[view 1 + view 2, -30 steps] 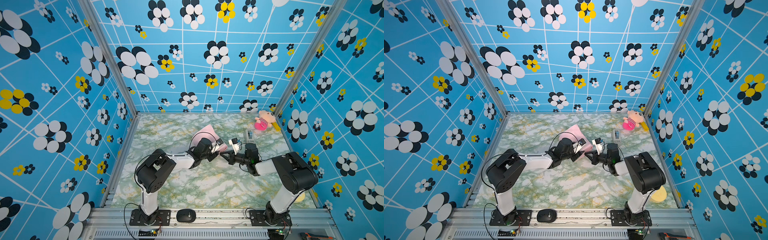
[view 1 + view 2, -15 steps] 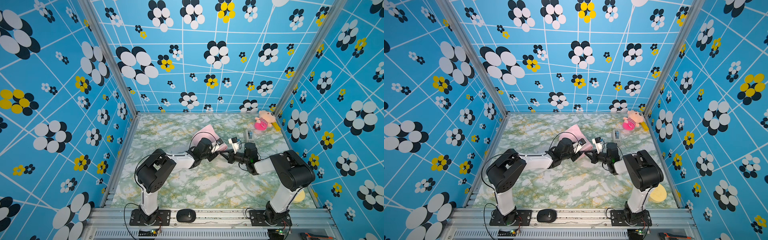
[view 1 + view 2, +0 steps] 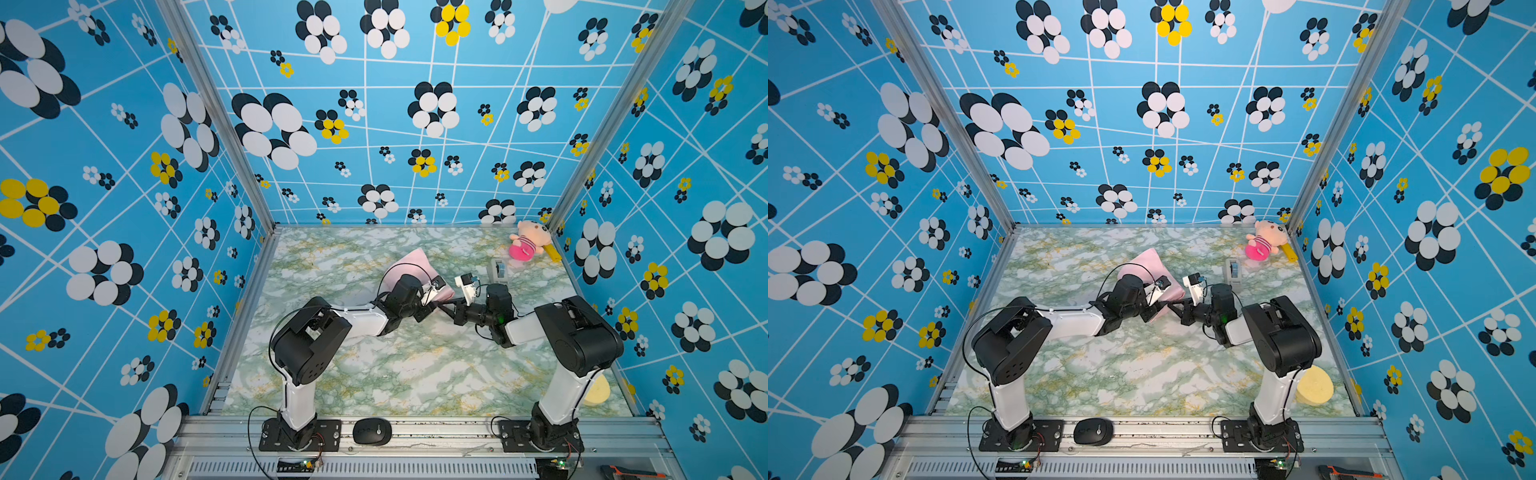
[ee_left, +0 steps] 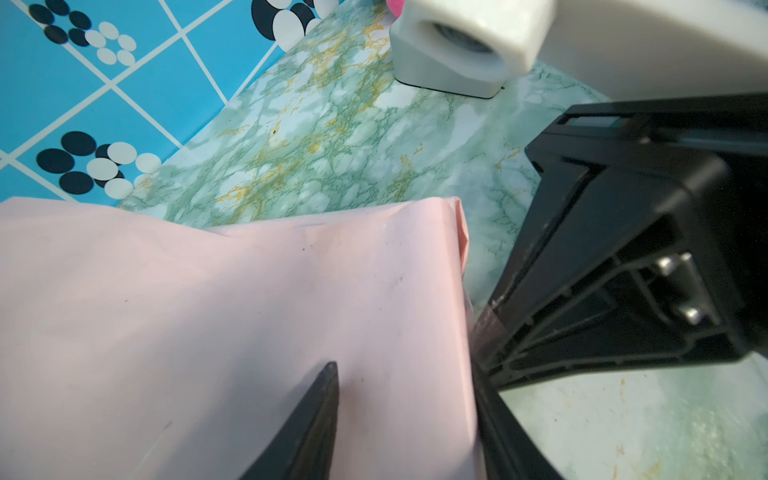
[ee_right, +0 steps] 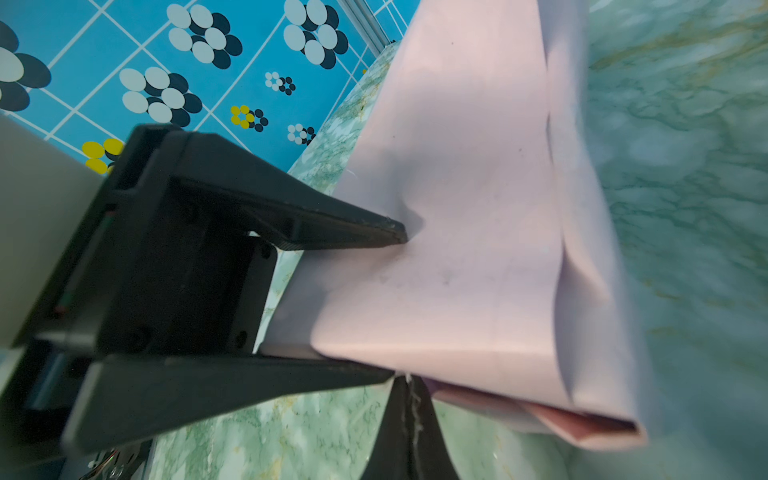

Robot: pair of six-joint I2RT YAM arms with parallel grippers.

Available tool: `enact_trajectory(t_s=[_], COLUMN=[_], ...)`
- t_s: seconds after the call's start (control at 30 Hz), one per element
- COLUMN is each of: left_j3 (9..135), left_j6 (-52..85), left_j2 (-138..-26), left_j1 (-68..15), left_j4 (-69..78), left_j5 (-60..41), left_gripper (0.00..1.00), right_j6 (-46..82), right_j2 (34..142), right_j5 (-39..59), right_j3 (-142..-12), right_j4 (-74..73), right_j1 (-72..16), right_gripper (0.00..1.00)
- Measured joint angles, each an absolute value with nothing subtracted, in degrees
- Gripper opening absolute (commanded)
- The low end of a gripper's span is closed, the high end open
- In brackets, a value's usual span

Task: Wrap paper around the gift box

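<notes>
1. A black mouse (image 3: pixel 372 432) is set on the metal rail at the front; all places below are given from it.
2. Just beyond the mouse, a table (image 3: pixel 415 374) printed as green-and-white marble with yellow veins is spread. A pale yellow disc (image 3: pixel 1314 388) lies far to the mouse's right.
3. Further beyond the mouse, slightly to its right, the paper (image 3: pixel 409 264) is found. It is pale pink, creased and folded over itself, with a darker layer showing inside one fold. What it covers is hidden.
4. The left gripper (image 5: pixel 397 305) is closed on the paper with jaws about half apart. One finger dents the pink face and the other is laid along its edge.
5. The right gripper (image 5: pixel 406 384) is pressed fully together, its tips touching the paper's edge.
6. Farther from the mouse and to its right, a grey tape dispenser (image 3: pixel 498 268) is seen, then a plush toy (image 3: pixel 528 245).
7. Farthest from the mouse, the space is closed by blue walls (image 3: pixel 395 124) crossed with white lines and flower prints in black, white and yellow.
</notes>
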State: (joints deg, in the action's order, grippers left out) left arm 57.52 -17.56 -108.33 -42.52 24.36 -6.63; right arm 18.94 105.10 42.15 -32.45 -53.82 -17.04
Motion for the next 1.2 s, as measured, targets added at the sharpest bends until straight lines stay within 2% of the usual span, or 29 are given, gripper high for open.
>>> enact_trajectory(t_s=[0.73, 0.97, 1.2], left_j3=[57.47, 57.74, 58.15], left_j6=[-15.99, -14.92, -14.00], left_j2=[-108.33, -108.31, -108.12], left_j1=[-40.07, -40.21, -40.18], left_j4=[24.53, 24.10, 23.29], left_j5=[-14.59, -15.22, -15.25], left_gripper=[0.58, 0.72, 0.71], right_j6=[19.33, 19.31, 19.31], right_j2=[105.34, 105.34, 105.34], right_j5=[42.11, 41.78, 41.80], right_j3=[-32.80, -32.97, -33.10], right_j4=[-53.87, -53.84, -53.82], right_j1=[-17.15, -17.15, -17.15], right_gripper=[0.00, 0.00, 0.00])
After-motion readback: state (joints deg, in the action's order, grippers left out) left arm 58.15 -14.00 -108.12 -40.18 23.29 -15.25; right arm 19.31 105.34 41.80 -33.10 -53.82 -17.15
